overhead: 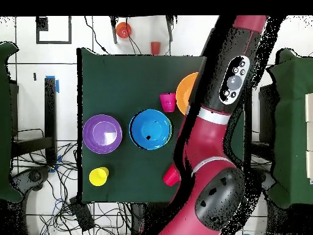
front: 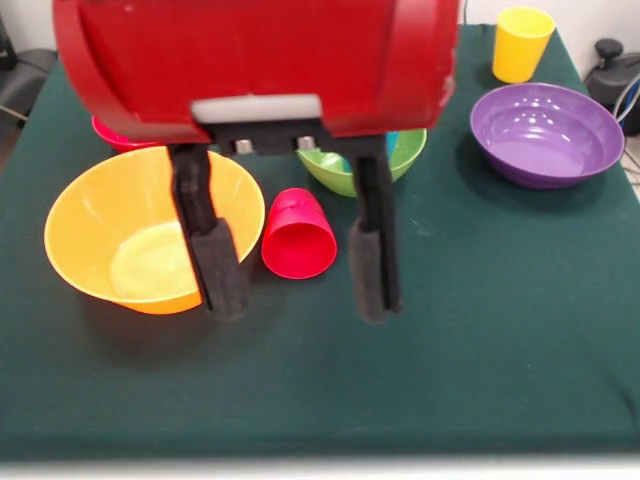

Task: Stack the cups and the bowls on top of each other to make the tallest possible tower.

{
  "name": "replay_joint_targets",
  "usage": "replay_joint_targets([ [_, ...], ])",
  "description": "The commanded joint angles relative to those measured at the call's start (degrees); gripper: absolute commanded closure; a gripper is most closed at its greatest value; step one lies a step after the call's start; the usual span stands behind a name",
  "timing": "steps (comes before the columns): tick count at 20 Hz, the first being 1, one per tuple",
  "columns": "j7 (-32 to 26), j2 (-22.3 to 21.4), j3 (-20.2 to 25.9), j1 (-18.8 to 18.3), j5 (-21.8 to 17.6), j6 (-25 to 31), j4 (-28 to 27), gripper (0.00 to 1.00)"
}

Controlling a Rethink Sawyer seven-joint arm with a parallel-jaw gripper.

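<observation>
Lying between the hand's (front: pixel 296 270) fingers: red cup (front: pixel 298 235)

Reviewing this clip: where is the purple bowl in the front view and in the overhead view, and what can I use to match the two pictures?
Front view: the purple bowl sits on the green cloth at the right, toward the far side.
Overhead view: the purple bowl lies at the left of the cloth, about mid-height.
Shared landmark: the yellow cup stands close to it, nearer the robot's side of the table in both views.
</observation>
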Motion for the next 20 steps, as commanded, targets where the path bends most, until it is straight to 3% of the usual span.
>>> replay_joint_targets([
  [1,-11.2,0.1,-14.1,-2.6,4.6,-2.7,7.2,0.0],
  [4,-7.7,-0.6,-16.6,-3.7,8.1,-3.9,10.4,0.0],
  [7,-4.8,-0.5,-18.2,-4.2,10.7,-10.0,13.1,0.0],
  [14,1.0,-4.0,-25.4,-4.6,15.2,-10.3,20.0,0.0],
  [20,6.0,-6.9,-30.1,-5.7,20.0,-14.1,27.1,0.0],
])
